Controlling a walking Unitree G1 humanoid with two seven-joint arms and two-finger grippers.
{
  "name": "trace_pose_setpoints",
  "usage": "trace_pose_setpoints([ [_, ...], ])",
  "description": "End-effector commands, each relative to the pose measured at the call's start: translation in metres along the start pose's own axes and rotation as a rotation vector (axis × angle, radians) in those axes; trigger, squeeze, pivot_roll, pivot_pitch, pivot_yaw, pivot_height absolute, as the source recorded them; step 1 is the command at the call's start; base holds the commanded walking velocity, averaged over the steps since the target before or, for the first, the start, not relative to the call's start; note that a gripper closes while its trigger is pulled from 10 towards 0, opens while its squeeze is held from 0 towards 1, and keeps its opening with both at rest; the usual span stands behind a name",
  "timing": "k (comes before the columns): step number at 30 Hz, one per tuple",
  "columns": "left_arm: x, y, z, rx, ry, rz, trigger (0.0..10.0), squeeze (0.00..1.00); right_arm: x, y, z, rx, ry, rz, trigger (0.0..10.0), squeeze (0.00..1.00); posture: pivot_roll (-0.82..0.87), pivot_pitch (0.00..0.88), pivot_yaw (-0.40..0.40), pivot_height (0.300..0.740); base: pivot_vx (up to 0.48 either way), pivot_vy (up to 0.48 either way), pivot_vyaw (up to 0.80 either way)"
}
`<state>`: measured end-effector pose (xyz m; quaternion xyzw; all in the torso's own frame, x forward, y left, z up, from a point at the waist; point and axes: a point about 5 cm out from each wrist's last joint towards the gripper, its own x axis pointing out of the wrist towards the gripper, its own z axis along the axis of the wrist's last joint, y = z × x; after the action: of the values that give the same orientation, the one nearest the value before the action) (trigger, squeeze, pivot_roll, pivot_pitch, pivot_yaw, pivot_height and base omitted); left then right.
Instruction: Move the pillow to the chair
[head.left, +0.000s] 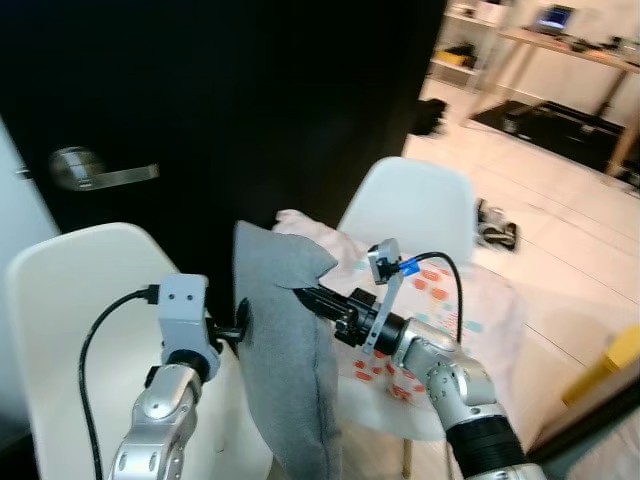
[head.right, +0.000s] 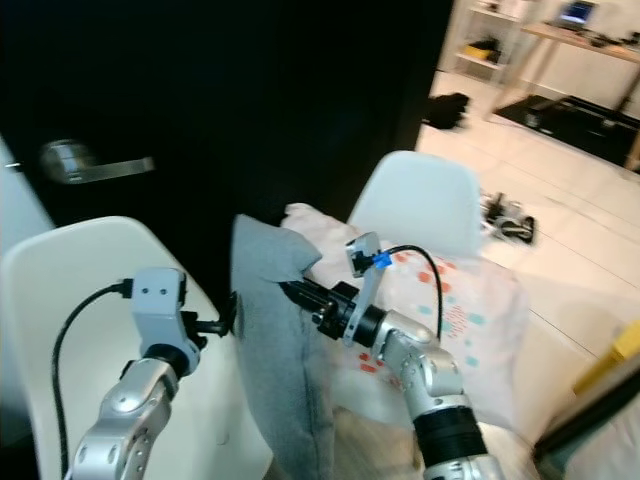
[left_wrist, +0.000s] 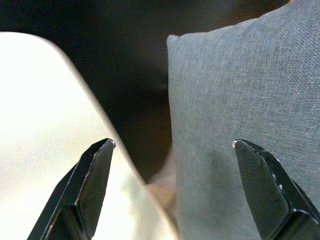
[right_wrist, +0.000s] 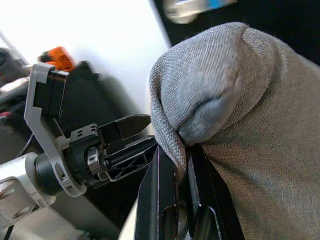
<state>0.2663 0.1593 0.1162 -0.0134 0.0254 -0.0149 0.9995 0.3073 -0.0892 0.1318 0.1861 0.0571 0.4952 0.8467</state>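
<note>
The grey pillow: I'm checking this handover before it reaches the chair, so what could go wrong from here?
1. The right tool pinches only a corner fold of the grey pillow; the fabric may slip out.
2. The left tool is open, one finger by the white chair, so the upright pillow may tip.

black door (head.left: 250, 100) w/ silver lever handle (head.left: 95, 172) behind, wooden desk (head.left: 575, 50) far back on tiled floor (head.left: 560, 200).
</note>
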Motion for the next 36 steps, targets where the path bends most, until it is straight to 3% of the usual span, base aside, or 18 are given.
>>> trace_pose_setpoints([
  [1, -0.0012, -0.0026, -0.0019, 0.005, 0.010, -0.013, 10.0, 0.00, 0.0027, 0.0064, 0.0132, -0.036, -0.061, 0.057, 10.0, 0.00, -0.01, 0.000, -0.090, 0.740, 0.000, 0.000, 0.76],
  [22, -0.0011, -0.0033, 0.0002, 0.016, 0.004, -0.011, 10.0, 0.00, 0.0028, 0.0148, 0.0183, -0.062, -0.039, 0.153, 10.0, 0.00, 0.00, 0.000, -0.093, 0.740, 0.000, 0.000, 0.75],
  [36, -0.0015, -0.0019, 0.0002, 0.010, 0.008, -0.001, 10.0, 0.00, 0.0037, 0.0146, 0.0184, -0.062, -0.032, 0.154, 10.0, 0.00, 0.00, 0.000, -0.094, 0.740, 0.000, 0.000, 0.75],
])
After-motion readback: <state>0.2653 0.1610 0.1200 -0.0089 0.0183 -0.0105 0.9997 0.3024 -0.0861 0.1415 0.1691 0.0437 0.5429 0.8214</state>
